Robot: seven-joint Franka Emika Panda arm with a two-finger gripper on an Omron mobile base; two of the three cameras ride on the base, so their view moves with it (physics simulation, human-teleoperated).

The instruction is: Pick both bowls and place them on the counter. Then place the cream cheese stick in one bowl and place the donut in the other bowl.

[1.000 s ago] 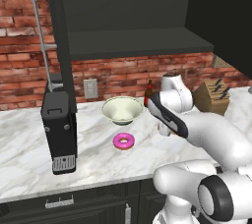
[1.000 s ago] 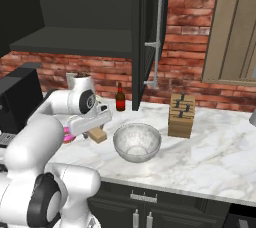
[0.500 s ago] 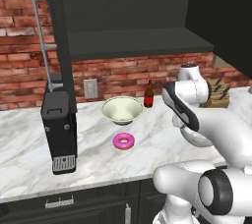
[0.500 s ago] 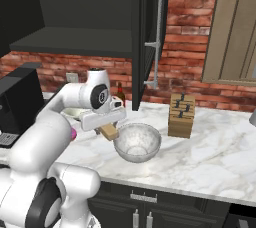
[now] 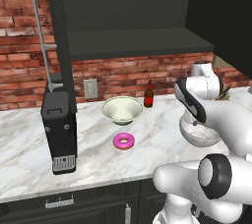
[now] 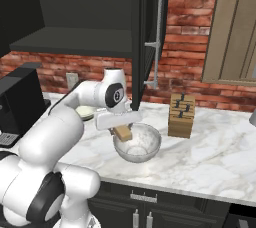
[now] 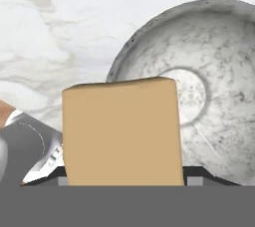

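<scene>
The gripper (image 6: pixel 122 131), clamped on the cream cheese stick (image 6: pixel 123 132), has swung over the marbled bowl's (image 6: pixel 142 144) rim; its fingertips are hidden.

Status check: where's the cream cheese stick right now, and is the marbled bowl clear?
Gripper shut on cream cheese stick, at left rim of grey marbled bowl. Not yet released. Donut on counter beside cream bowl. Nothing blocking the drop.
</scene>
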